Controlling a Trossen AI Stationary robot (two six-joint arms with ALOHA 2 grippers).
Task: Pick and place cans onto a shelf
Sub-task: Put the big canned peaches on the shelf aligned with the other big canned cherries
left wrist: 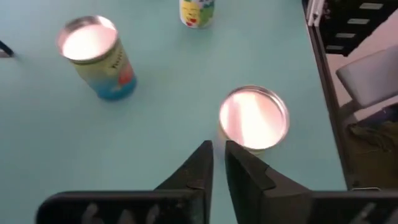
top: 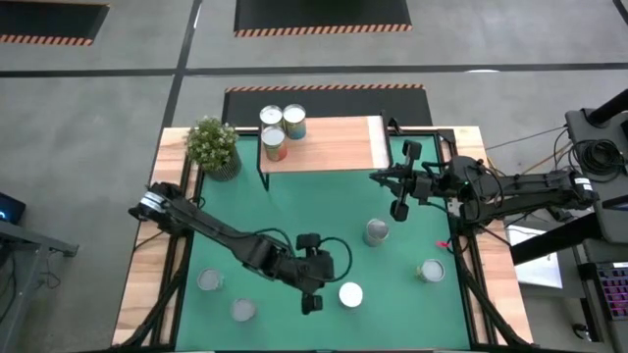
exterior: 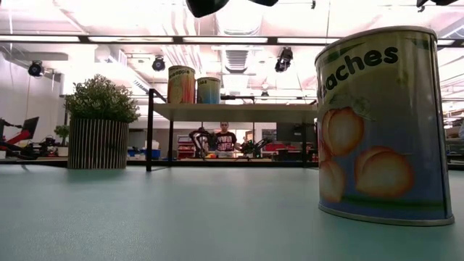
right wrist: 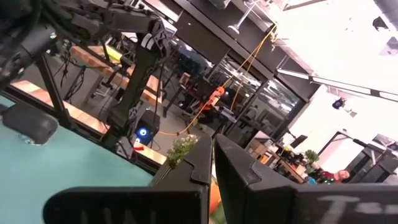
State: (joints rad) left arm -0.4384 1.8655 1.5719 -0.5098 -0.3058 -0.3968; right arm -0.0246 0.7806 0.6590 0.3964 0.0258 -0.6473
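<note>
Where felt lies smooth, cylindrical cans (top: 350, 294)

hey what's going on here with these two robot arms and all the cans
Two arms are moving cans onto a shelf. Three cans already stand on its left end, beside a potted plant. Five more sit on the green table. The left gripper, fingers nearly shut and empty, hovers beside a silver-topped can near the front edge. The right gripper is near the shelf's right end, holding nothing.
</note>
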